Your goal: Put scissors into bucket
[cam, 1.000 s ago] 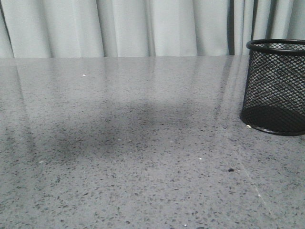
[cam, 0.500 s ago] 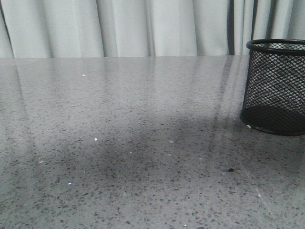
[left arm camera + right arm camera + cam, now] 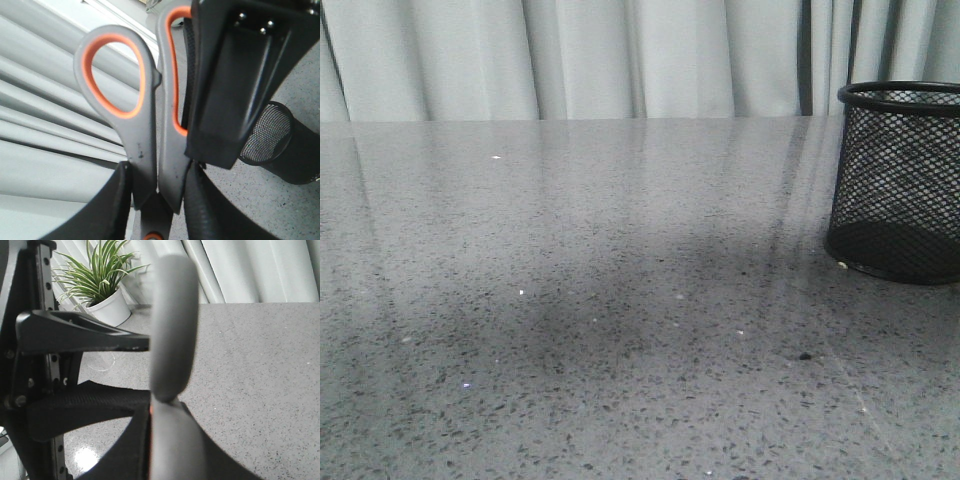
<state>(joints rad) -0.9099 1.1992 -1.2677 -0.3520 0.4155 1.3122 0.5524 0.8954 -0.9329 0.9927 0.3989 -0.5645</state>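
Scissors: grey handles, orange loop linings, orange pivot; closed, off table, handles pointing away from fingers, shanks pinched between black pads. Seen edge-on in right wrist view.
Bucket: black wire-mesh cylinder, solid rim and base, upright on table, far right, empty.

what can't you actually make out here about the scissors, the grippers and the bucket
- Scissors: blades cut off below the pivot in the left wrist view; absent from the front view.
- Right wrist view: a blurred grey handle fills the centre, so which fingers clamp it is unclear.
- Bucket: right side cropped by the front view's edge; contents unreadable through the mesh.
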